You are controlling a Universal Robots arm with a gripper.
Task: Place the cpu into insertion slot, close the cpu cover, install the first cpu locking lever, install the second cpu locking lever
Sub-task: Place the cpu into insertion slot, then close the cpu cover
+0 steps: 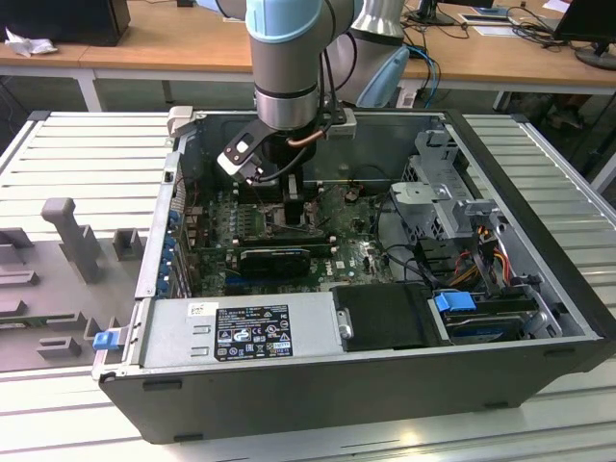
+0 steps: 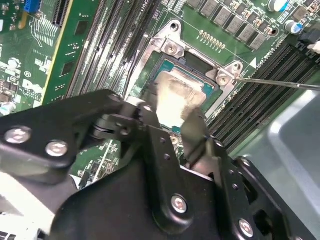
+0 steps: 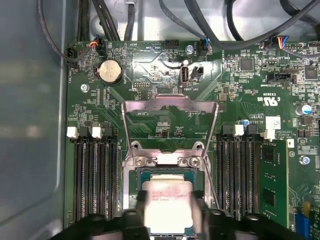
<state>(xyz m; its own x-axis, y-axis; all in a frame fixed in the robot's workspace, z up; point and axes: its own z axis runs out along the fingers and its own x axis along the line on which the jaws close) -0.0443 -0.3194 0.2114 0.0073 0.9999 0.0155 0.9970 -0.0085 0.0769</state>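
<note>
My gripper (image 1: 294, 207) reaches down into the open computer case over the motherboard. In both wrist views its black fingers (image 2: 192, 122) stand on two opposite sides of the cpu (image 2: 177, 95), a pale silvery square chip, and are closing but not yet shut on it. The cpu (image 3: 167, 202) is at the insertion slot (image 3: 131, 176), inside its silver rim; I cannot tell whether it rests on the socket or hangs just above it. The cpu cover (image 3: 170, 103) is swung open and stands away from the slot, with green board showing through its window. A thin locking lever (image 2: 280, 83) sticks out beside the slot.
Long black memory slots (image 3: 95, 175) flank the socket on both sides. A long black card (image 1: 279, 258) lies across the board near the gripper. The power supply (image 1: 241, 332), a drive cage (image 1: 443, 207) and loose cables (image 1: 486, 255) crowd the case.
</note>
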